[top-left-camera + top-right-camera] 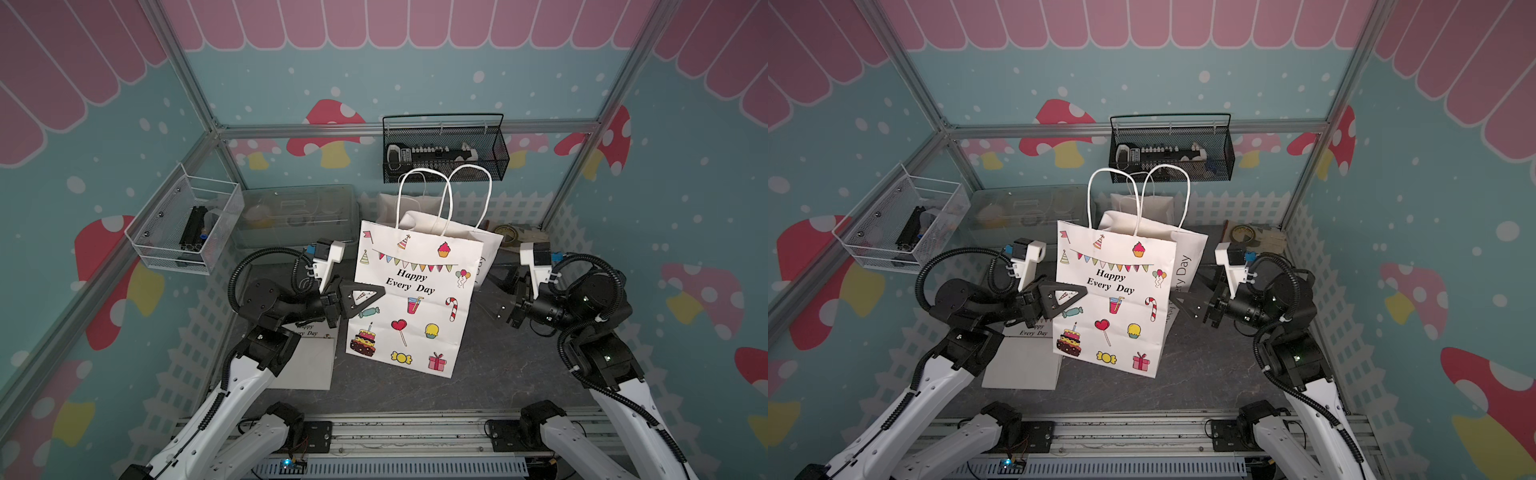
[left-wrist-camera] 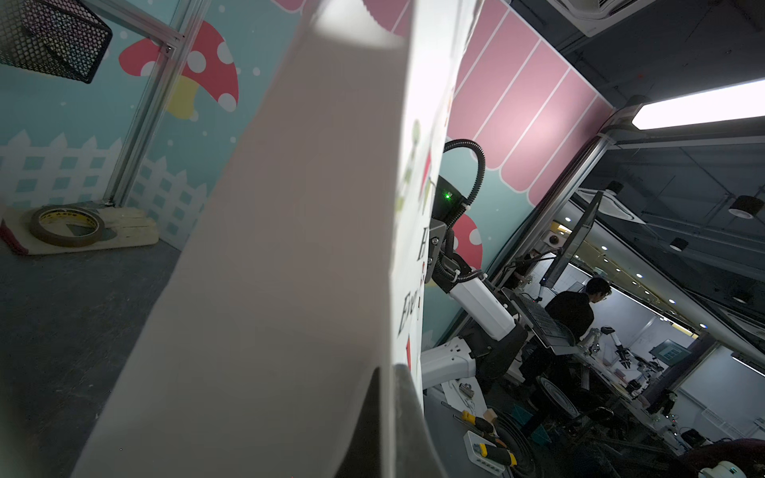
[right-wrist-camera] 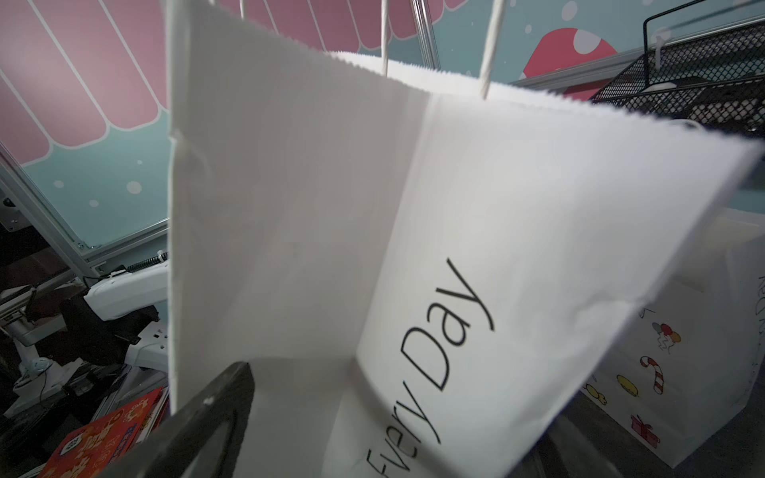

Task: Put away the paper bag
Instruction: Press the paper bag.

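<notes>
Paper bag (image 1: 415, 299) upright; left gripper (image 1: 368, 296) clamped on its left edge. Right gripper (image 1: 496, 297) gaping, just beside its right side.

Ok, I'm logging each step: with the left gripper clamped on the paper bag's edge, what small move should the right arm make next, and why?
Probably ease the right gripper inward and close it on the paper bag's near side panel. The left gripper is shut on the opposite edge, the bag stands upright and open, and the right jaws are open beside it, gripping nothing.
</notes>
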`<state>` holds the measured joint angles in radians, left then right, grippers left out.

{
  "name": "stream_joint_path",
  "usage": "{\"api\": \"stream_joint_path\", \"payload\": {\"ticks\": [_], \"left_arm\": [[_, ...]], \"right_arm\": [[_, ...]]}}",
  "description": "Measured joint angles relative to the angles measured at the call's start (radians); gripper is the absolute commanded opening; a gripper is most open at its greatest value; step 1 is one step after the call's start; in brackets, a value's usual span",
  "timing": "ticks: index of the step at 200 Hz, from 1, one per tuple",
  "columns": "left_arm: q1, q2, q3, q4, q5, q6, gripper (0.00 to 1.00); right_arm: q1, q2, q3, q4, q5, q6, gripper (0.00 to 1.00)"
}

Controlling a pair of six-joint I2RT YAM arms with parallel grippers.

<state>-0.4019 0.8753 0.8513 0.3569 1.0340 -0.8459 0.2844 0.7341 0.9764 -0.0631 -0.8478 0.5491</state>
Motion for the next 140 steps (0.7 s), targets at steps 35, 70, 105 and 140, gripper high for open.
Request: {"api": "stream_joint_path", "payload": {"ticks": [35, 70, 105, 140], "left_arm": [[0.000, 0.007, -0.032, -0.063, -0.014, 0.059, 0.00], [0.000, 0.022, -0.033, -0.173, -0.042, 0.137, 0.00], [0.000, 0.029, -0.033, -0.240, -0.068, 0.189, 0.00], [0.000, 0.038, -0.033, -0.270, -0.094, 0.211, 0.00]], "right_arm": [[0.000, -0.011, -0.030, 0.072, -0.019, 0.073, 0.95], [0.000, -0.011, -0.047, 0.124, -0.037, 0.124, 0.95], [0.000, -0.015, -0.068, 0.174, -0.050, 0.171, 0.95], [0.002, -0.008, -0.091, 0.237, -0.054, 0.216, 0.91]]}}
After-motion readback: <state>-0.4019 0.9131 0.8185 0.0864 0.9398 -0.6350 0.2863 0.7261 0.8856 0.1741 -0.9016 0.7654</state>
